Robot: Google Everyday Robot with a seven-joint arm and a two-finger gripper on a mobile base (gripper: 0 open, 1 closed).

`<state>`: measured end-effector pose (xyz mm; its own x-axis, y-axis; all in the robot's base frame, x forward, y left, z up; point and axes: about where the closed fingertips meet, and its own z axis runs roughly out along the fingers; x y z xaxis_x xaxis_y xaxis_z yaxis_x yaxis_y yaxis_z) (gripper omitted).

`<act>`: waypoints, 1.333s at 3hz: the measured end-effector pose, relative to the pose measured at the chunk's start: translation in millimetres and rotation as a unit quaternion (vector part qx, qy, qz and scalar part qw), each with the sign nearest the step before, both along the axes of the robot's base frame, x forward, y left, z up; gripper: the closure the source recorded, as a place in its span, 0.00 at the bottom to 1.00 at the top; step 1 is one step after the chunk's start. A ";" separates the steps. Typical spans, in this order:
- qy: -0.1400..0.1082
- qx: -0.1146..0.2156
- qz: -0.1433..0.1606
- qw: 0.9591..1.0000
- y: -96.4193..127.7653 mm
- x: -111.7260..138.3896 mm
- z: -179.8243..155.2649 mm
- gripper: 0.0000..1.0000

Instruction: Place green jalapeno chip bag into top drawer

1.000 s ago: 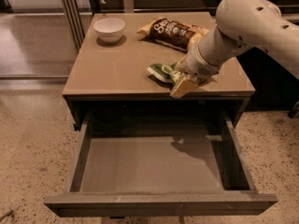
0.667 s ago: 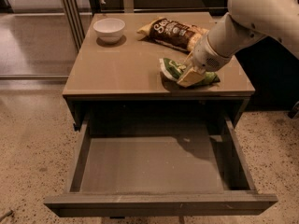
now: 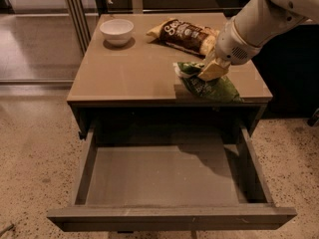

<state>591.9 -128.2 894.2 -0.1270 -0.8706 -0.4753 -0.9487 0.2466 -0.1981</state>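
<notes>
The table (image 3: 129,73) has a tan top, and the top drawer (image 3: 169,218) stands pulled fully out from beneath its front edge, its flat grey bottom bare and partly in shadow on the right side. The green jalapeno chip bag (image 3: 212,87) is at the table's front right corner, crumpled, its lower end reaching the table's front edge; whether it rests on the top or is lifted just clear of it cannot be told. The gripper (image 3: 213,70) is over that same corner of the table, its tan tip clamped on the upper part of the green bag. The white arm (image 3: 259,19) comes down to it from above the table's right side. Toward the table's back edge lie a dark brown chip bag (image 3: 187,34), right of the middle, and a white bowl (image 3: 116,30), near the back left corner, only the bowl well apart from the green bag.
</notes>
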 end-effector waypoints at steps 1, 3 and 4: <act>0.009 0.005 0.028 1.000 4.4 -12.1 0.6 1.00; 0.044 0.037 0.110 0.992 5.7 -114.4 15.3 1.00; 0.065 0.055 0.125 0.988 9.9 -147.6 -10.2 1.00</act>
